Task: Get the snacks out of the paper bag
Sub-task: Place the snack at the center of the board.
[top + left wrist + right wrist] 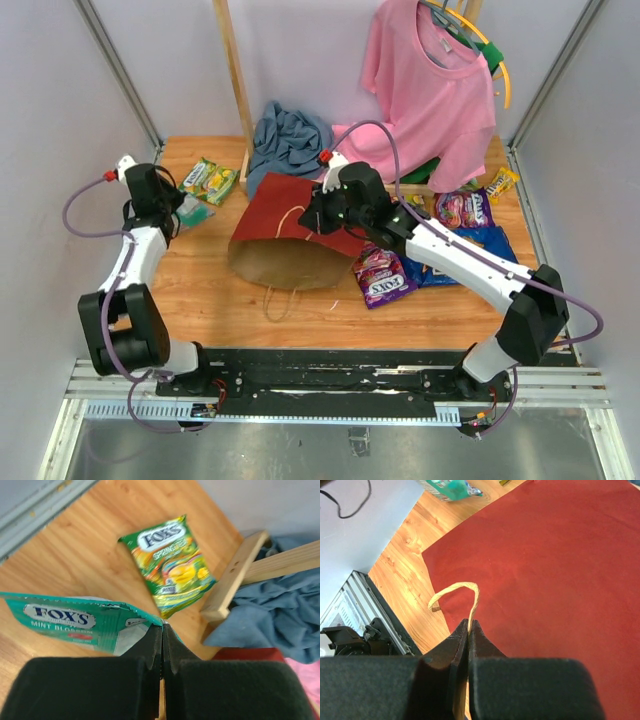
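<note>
On the wooden table (200, 290) in the top view, the paper bag (285, 255) is lying on its side mid-table, red face up, brown mouth facing the near edge. Your right gripper (318, 212) is raised above that red face. Your left gripper (180, 212) is hanging by the left edge with a teal mint packet (195, 213). A green-yellow packet (208, 180) is lying toward the far-left corner. Two purple packets (385, 275) and a blue chip bag (485, 250) are lying on the right side, outside the bag. You can't tell whether anything is left inside.

In the left wrist view, your fingers are pressing together on the mint packet's corner, the rest of it sticking out to their left. The green-yellow packet is lying just beyond, near the foot of a wooden post (235, 575) and a blue-grey cloth (280, 610).

In the right wrist view, your fingers are clamping the twine handle (465, 587), its loop curling out just ahead of the tips over the red paper.

Reading the step: you're likely unloading the mint packet while pinning the bag by its handle. The next move probably calls for letting the packet go on bare wood beside the green-yellow one, then sending the left arm to the mouth, with the right lifting the handle so the mouth gapes.
</note>
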Robot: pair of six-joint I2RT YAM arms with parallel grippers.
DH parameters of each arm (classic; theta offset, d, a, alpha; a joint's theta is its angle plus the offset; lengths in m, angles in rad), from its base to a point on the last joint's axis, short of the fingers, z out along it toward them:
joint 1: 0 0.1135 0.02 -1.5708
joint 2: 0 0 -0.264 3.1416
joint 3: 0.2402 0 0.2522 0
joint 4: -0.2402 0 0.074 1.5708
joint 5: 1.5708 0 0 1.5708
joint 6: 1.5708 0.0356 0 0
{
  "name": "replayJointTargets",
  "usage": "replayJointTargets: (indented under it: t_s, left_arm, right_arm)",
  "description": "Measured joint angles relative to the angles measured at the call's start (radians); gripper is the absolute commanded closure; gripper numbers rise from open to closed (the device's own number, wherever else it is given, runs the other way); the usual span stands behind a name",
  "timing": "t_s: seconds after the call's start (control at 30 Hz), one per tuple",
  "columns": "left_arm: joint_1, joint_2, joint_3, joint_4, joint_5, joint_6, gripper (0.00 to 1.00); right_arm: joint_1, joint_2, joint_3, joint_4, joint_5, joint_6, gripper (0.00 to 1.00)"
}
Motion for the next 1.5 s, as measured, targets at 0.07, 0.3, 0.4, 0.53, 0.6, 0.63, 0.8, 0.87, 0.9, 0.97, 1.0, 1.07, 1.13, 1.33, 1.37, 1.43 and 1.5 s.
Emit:
replayJointTargets:
  t_s: [0.07, 0.3, 0.4, 0.53, 0.6, 0.63, 0.8, 0.87, 0.9, 0.97, 1.0, 1.07, 1.13, 1.33, 1.37, 1.43, 1.5]
  left_arm:
    - [0.010, 0.034, -0.041, 0.045, 0.013, 0.005, 1.00]
    - [0.014, 0.073, -0.207, 0.313, 0.043, 0.037, 0.99]
    - [0.014, 0.035, -0.306, 0.396, 0.042, 0.029, 0.99]
    - [0.015, -0.042, -0.430, 0.407, 0.025, 0.018, 0.98]
    - [0.016, -0.081, -0.482, 0.390, 0.006, 0.014, 0.96]
    - [0.016, -0.103, -0.504, 0.378, -0.004, 0.010, 0.95]
    - [0.016, -0.167, -0.573, 0.348, -0.039, 0.015, 0.93]
    - [0.016, -0.153, -0.571, 0.340, -0.046, 0.019, 0.94]
    - [0.016, -0.142, -0.569, 0.331, -0.051, 0.022, 0.94]
    - [0.017, -0.111, -0.556, 0.305, -0.054, 0.028, 0.94]
    - [0.017, -0.093, -0.547, 0.294, -0.051, 0.030, 0.94]
    - [0.018, -0.061, -0.527, 0.276, -0.044, 0.033, 0.94]
    - [0.019, -0.038, -0.509, 0.262, -0.031, 0.033, 0.94]
    - [0.028, 0.008, -0.465, 0.250, 0.037, 0.035, 0.13]
    - [0.031, 0.005, -0.466, 0.252, 0.061, 0.037, 0.02]
    - [0.037, -0.016, -0.473, 0.256, 0.104, 0.038, 0.00]
    - [0.040, -0.072, -0.480, 0.241, 0.119, 0.037, 0.00]
  right_arm:
    - [0.000, 0.009, 0.001, -0.001, -0.009, 0.000, 0.99]
    - [0.000, 0.022, 0.002, -0.006, -0.031, 0.000, 0.99]
    - [0.000, 0.029, 0.004, -0.006, -0.039, 0.000, 0.99]
    - [0.000, 0.036, 0.005, -0.006, -0.045, 0.001, 0.99]
    - [0.000, 0.039, 0.005, -0.006, -0.055, 0.002, 0.99]
    - [0.000, 0.040, 0.005, -0.006, -0.058, 0.002, 0.99]
    - [0.000, 0.045, 0.005, -0.006, -0.076, 0.010, 0.99]
    - [0.000, 0.047, 0.005, -0.006, -0.083, 0.013, 0.99]
    - [0.000, 0.048, 0.005, -0.006, -0.085, 0.014, 0.99]
    - [0.000, 0.048, 0.005, -0.006, -0.091, 0.017, 0.99]
    - [0.000, 0.048, 0.005, -0.006, -0.093, 0.018, 0.99]
    - [0.000, 0.048, 0.005, -0.006, -0.095, 0.018, 0.99]
    - [0.000, 0.048, 0.005, -0.006, -0.096, 0.017, 0.99]
    - [0.000, 0.053, 0.024, -0.018, -0.102, 0.016, 0.99]
    - [0.000, 0.054, 0.029, -0.019, -0.102, 0.017, 0.99]
    - [0.000, 0.056, 0.033, -0.019, -0.103, 0.016, 0.99]
    - [0.000, 0.056, 0.033, -0.024, -0.103, 0.015, 0.99]
